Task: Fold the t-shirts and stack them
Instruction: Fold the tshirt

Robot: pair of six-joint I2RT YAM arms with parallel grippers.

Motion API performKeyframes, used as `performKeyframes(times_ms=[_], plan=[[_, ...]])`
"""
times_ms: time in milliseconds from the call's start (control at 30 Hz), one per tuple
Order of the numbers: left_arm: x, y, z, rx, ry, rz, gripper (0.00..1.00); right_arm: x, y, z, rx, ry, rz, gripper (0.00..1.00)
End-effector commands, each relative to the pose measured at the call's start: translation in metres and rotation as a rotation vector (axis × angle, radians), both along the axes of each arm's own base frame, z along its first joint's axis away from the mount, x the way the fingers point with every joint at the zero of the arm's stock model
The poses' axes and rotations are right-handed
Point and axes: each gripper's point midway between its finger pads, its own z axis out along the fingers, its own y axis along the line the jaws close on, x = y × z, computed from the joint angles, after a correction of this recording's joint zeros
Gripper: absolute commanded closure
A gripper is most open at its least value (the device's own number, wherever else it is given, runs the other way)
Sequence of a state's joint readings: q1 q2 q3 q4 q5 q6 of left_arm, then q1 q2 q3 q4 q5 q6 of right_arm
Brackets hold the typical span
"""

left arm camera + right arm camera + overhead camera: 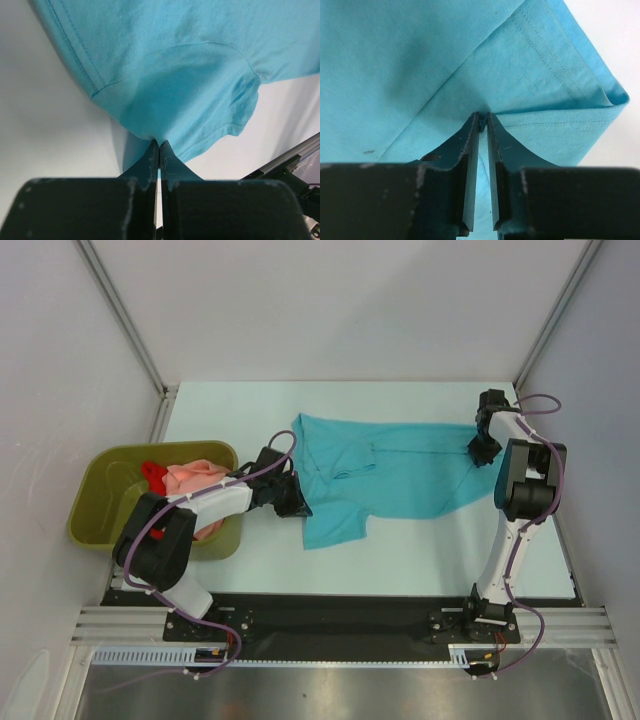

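Spreading the First Shirt: Task Status

We place the task at an early stage: no shirt is folded and no stack exists yet.

**Position of the work items**
- The turquoise t-shirt (390, 475) lies open on the tabletop (430, 550), stretched roughly left to right between the two arms. It is mostly smooth near the middle, and one sleeve hangs toward the near edge.
- The salmon-pink t-shirt (195, 478) and the red t-shirt (152, 473) sit bunched together in the olive-green tub (95, 510) at the left of the tabletop, well apart from the turquoise one.

**State of the claws**
- The left claw (293, 502) is clenched on the left edge of the turquoise t-shirt. In its wrist view the tips meet, and the cloth puckers up from them.
- The right claw (480, 452) is grasping the opposite edge, near a hemmed corner. In its wrist view the tips pinch a fold of cloth, with only a thin gap behind them.

**Work completed**
- One shirt is out of the tub and held at both ends, which we judge to be a flattening or positioning step.

**Work left**
- Smooth and fold the turquoise t-shirt.
- Take out, fold and stack the salmon-pink and red shirts.
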State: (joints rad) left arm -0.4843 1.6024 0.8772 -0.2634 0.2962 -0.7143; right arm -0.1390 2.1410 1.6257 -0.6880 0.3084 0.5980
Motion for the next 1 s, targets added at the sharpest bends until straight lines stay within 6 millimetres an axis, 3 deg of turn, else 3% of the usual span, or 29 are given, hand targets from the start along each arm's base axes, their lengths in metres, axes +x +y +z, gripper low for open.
performKeyframes(times_ms=[0,233,333,500,533,600,633,733,800,967], plan=[[0.007,-0.002,0.017,-0.031,-0.056,-0.013,1.0,0.004,-0.002,0.02,-0.019,-0.038,-0.01,0.84],[0.007,0.001,0.022,-0.025,-0.07,0.0,0.99,-0.012,-0.009,0.043,-0.06,-0.042,-0.02,0.89],[0.005,0.004,0.024,-0.017,-0.072,0.008,1.0,-0.018,-0.013,0.054,-0.065,-0.057,-0.021,0.97],[0.003,0.006,0.032,-0.023,-0.095,0.016,0.99,-0.043,-0.015,0.063,-0.059,-0.042,-0.023,1.0],[0.004,0.007,0.033,-0.018,-0.101,0.021,1.0,-0.047,-0.016,0.074,-0.061,-0.063,-0.023,1.0],[0.003,0.008,0.039,-0.021,-0.115,0.021,1.0,-0.065,-0.017,0.073,-0.058,-0.042,-0.021,1.0],[0.002,0.008,0.041,-0.023,-0.119,0.022,1.0,-0.071,-0.019,0.086,-0.065,-0.067,-0.024,1.0],[0.0,0.005,0.047,-0.029,-0.134,0.017,1.0,-0.1,-0.029,0.089,-0.067,-0.053,-0.044,1.0],[-0.003,0.001,0.05,-0.03,-0.141,0.007,1.0,-0.117,-0.039,0.102,-0.086,-0.077,-0.054,1.0],[-0.003,-0.001,0.05,-0.021,-0.138,0.008,1.0,-0.158,-0.055,0.099,-0.069,-0.064,-0.091,1.0]])
